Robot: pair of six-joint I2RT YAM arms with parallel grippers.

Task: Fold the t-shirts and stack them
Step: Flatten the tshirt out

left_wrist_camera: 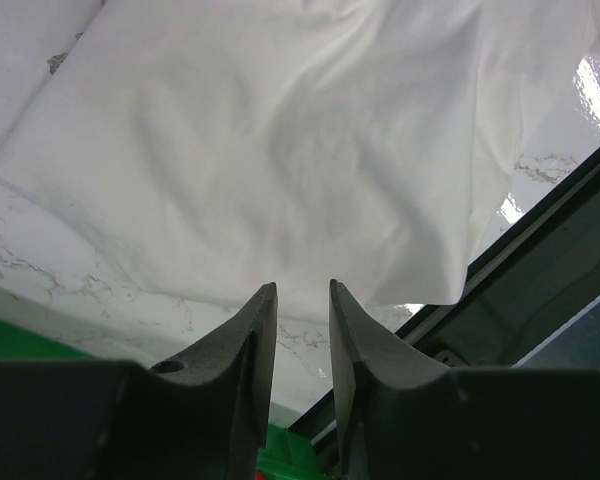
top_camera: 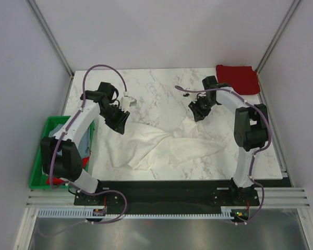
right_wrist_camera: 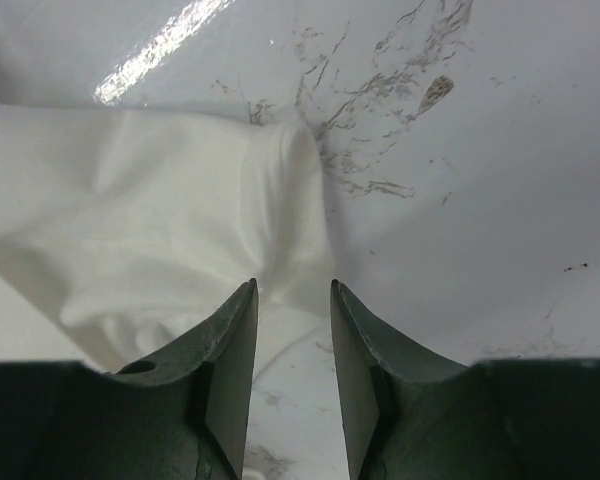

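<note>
From above, the white t-shirt (top_camera: pixel 156 146) lies crumpled across the near half of the worktop (top_camera: pixel 156 88). Its long axis runs left to right, and which end is the collar you cannot tell. A folded dark red shirt (top_camera: pixel 238 78) sits in the far right corner. In the left wrist view, your left gripper (left_wrist_camera: pixel 302 288) stands slightly parted and empty, and the hem lies close to the near edge, so a pull that way could drag cloth off. In the right wrist view, your right gripper (right_wrist_camera: pixel 292 285) is likewise parted and empty above a bunched fold. Pinching there may catch only one layer and twist the shirt.
</note>
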